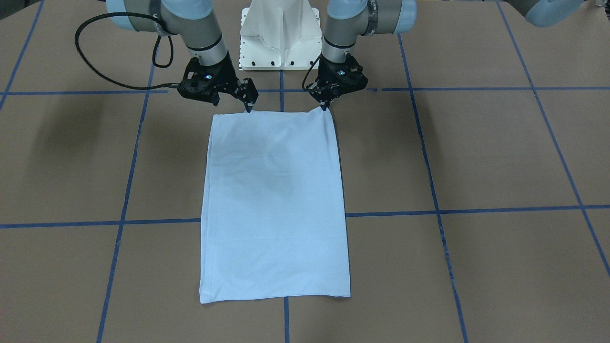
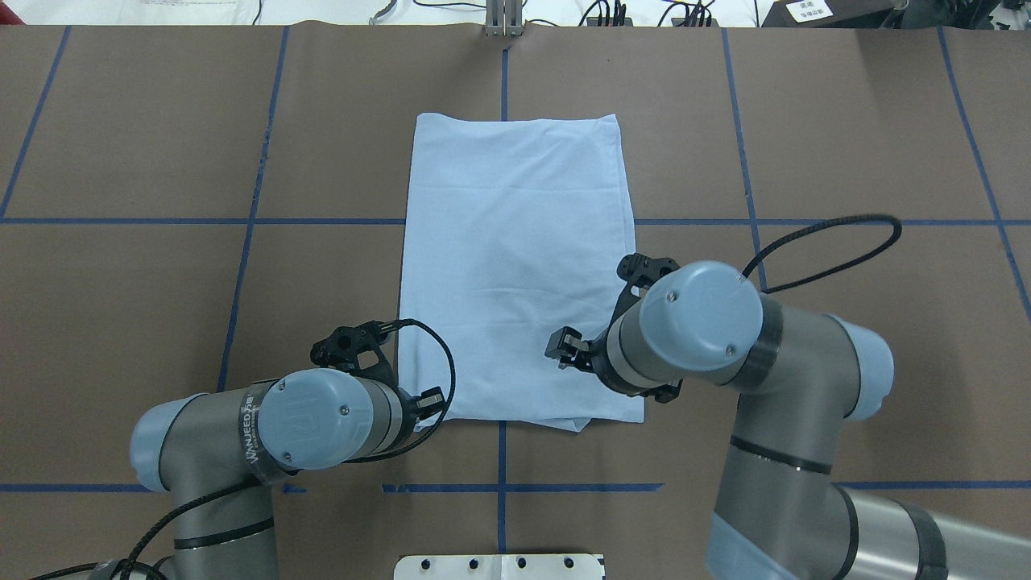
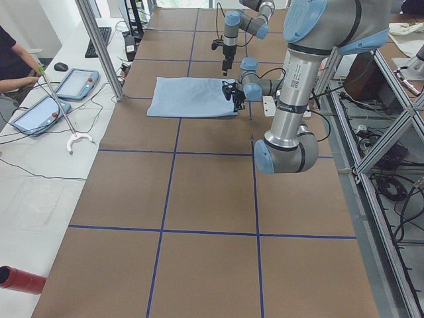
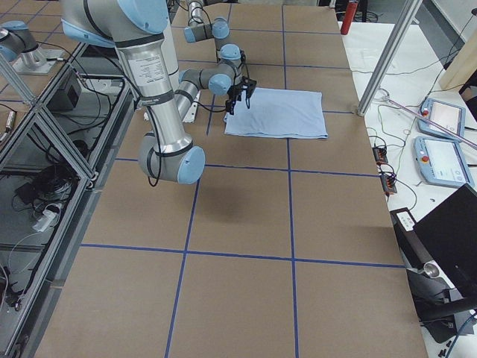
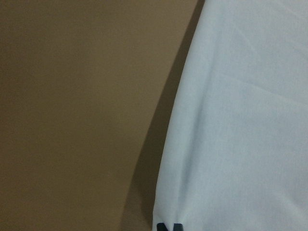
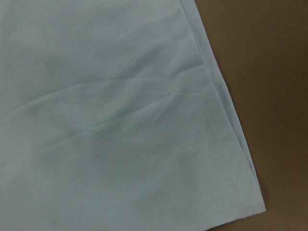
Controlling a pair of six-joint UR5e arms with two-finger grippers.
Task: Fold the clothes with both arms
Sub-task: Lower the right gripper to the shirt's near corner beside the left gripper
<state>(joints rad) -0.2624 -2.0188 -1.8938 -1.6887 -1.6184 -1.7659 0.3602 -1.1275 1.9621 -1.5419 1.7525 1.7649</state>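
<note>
- Here, left of the white pedestal base (image 1: 281, 38), the left gripper (image 1: 325, 106) is clamped on a near corner of the cloth, probably to lift that edge for folding.
- Straight out from the base, the cloth lies flat as a rectangle.
- Right of the base, the right gripper (image 1: 249, 105) hovers at the matching corner, jaws seemingly apart, gripping nothing.

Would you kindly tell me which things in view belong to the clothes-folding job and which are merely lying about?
For the job: light blue cloth, left gripper, right gripper.

Lying about, on the white side bench: red cylinder, tablets, computer mouse.
</note>
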